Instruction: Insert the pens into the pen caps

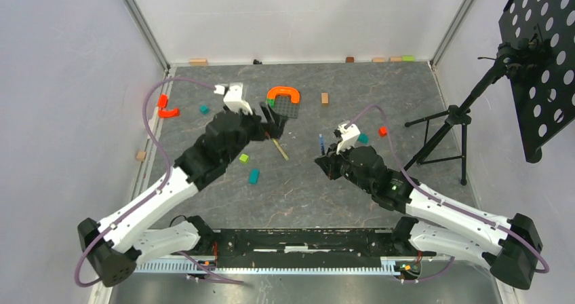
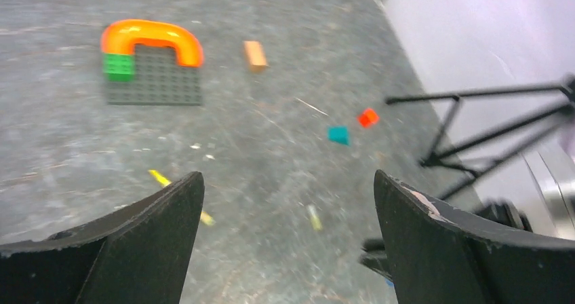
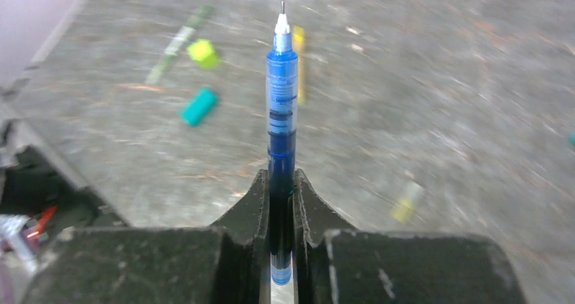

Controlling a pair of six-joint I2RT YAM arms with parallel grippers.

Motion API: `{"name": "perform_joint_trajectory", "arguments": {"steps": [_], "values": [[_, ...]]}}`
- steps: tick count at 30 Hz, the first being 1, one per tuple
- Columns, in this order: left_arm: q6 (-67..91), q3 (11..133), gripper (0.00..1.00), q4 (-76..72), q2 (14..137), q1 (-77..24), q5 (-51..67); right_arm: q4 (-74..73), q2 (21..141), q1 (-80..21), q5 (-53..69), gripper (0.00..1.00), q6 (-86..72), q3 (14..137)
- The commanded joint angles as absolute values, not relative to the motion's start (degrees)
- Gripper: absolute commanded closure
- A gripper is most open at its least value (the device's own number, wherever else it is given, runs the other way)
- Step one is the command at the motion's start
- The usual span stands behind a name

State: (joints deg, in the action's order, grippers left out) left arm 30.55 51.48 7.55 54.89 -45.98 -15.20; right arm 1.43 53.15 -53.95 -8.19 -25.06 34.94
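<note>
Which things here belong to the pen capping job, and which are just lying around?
Job: blue pen in the right gripper, yellow pen, pale green pen, yellowish stub (maybe a cap).
Lying about: orange arch, grey baseplate, teal block, red block, wooden block, tripod.

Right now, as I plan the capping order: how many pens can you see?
3: blue pen held in the right gripper; yellow pen on the table by the left gripper; green pen lying beyond the lime block. Others may be hidden.
</note>
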Motion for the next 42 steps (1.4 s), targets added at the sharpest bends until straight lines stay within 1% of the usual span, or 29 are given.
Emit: {"name": "perform_joint_trajectory", "arguments": {"steps": [1,5,7,9,12,15,16,19,22,24,26,29,31,36,42], "values": [[37.2,62.6,0.05,21.6,63.4,-35.2,-21.3,-13.3,50.8,-53.8,-27.2,1.0,-29.2,37.6],[44.6,75.4,0.12,31.5,79.7,-22.1,-16.6,-14.6,50.1,-53.7,-28.4,1.0,-29.9,36.6],[46.4,82.7,0.15,34.5,89.0,-17.9,-15.4,-15.1,49.9,-53.7,-28.7,1.0,-30.5,36.2],[47.4,91.8,0.18,38.1,99.0,-15.1,-16.4,-15.4,49.5,-53.7,-28.5,1.0,-31.2,35.9],[51.3,111.2,0.21,47.7,115.3,-10.7,-14.7,-15.6,48.5,-53.7,-27.6,1.0,-31.7,34.6],[56.7,126.8,0.28,51.3,128.6,-6.9,-8.4,-15.6,46.6,-53.8,-26.8,1.0,-32.3,32.8],[58.4,129.9,0.32,51.1,131.4,-6.1,-6.8,-15.5,46.0,-53.8,-26.6,1.0,-32.6,31.9],[62.7,138.3,0.36,51.2,138.4,-4.6,-8.0,-14.9,44.4,-53.7,-24.9,1.0,-32.8,30.0],[67.5,140.8,0.38,50.2,141.6,-2.9,-10.9,-15.5,44.0,-53.8,-24.3,1.0,-32.7,29.4],[71.3,137.9,0.4,45.5,142.3,-1.4,-8.0,-15.5,44.1,-53.7,-24.2,1.0,-32.4,29.2],[74.3,135.9,0.46,40.9,143.5,-0.2,-3.9,-15.2,44.5,-53.7,-24.0,1.0,-31.9,29.1],[76.5,135.8,0.46,36.2,145.2,-0.1,-2.8,-14.4,45.1,-53.7,-23.6,1.0,-31.2,28.8],[78.2,134.5,0.47,31.8,145.5,1.8,-2.5,-13.6,45.7,-53.7,-23.0,1.0,-30.7,28.7],[79.7,133.7,0.53,31.2,146.4,2.6,-8.9,-13.2,47.6,-53.8,-21.1,1.0,-30.3,29.0],[81.1,136.1,0.55,28.6,153.0,3.5,-3.6,-11.6,48.6,-53.8,-20.6,1.0,-29.8,28.8]]}}
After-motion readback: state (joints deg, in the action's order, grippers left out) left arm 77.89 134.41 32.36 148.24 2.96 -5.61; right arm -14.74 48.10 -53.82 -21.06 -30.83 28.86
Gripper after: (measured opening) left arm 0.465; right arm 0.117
